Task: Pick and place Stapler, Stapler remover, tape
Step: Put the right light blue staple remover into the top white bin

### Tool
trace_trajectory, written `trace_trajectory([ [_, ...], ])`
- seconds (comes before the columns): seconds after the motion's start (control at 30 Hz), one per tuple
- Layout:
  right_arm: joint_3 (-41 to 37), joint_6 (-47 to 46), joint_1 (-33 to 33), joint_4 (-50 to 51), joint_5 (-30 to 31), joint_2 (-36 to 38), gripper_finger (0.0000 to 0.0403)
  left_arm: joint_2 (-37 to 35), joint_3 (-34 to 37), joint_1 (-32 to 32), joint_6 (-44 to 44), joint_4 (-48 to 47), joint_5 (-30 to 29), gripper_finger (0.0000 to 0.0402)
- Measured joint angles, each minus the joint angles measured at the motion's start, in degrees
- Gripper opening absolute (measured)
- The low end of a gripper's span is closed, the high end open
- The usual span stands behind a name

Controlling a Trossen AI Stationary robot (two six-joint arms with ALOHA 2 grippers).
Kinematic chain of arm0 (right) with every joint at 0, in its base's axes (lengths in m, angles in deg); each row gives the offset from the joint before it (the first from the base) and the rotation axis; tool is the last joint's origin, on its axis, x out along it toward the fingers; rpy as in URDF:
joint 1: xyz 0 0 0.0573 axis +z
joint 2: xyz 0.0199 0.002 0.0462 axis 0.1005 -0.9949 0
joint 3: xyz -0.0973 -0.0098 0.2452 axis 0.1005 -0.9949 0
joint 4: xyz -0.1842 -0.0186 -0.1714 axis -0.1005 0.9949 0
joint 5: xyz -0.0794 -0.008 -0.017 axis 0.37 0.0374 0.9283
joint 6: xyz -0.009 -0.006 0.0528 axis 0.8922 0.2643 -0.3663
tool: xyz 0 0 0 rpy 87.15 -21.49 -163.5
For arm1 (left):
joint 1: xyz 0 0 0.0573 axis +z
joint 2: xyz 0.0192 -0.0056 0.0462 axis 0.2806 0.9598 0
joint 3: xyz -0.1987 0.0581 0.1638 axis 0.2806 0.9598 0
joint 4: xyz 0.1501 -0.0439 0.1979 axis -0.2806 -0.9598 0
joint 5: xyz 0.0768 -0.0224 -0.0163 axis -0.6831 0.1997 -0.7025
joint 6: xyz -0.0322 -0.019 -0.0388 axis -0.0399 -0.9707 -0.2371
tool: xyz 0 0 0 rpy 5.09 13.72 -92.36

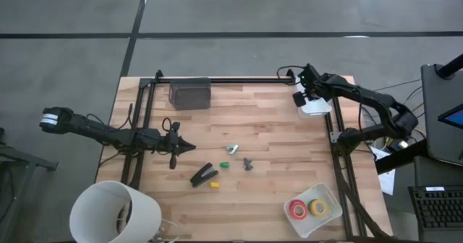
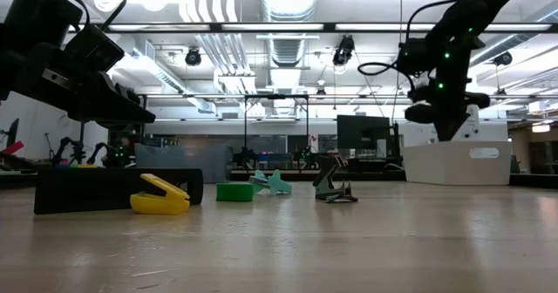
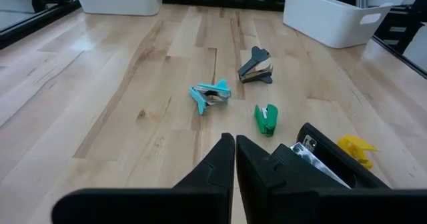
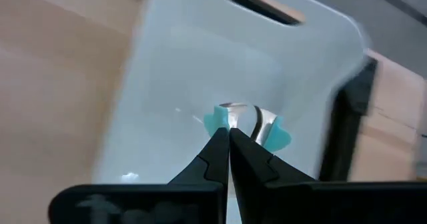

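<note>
Butcher-block table (image 1: 275,134) — ducted workshop ceiling (image 2: 288,14).

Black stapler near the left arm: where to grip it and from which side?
Judging by its pose, take the stapler across its narrow width at mid-body, coming straight down. It lies flat and diagonal on the table, long sides bare; the small yellow remover and a small green piece sit by one end. The left gripper, nearest, would need its jaws turned square to that diagonal.

Both arms are dark, jointed and slim. The left arm carries a white-banded segment near its outer end. Black cables loop along the right arm, with green indicator lights on its wrist. The left claw (image 3: 235,159) and right claw (image 4: 229,151) have matte black, tapering fingers.
</note>
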Motion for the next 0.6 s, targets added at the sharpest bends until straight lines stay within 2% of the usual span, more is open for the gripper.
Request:
trace_trajectory([
  [0.13,0.13,-0.08,-1.02,0.06,-4.72,-1.59,0.0008,0.01,-0.01,-0.01,0.00,-0.02,0.00,0.0021],
  [0.6,-0.02,0.13,-1.53,0.22,-5.00,-5.09,0.0008,0.00,-0.01,-0.02,0.00,-0.02,0.00,0.0020],
])
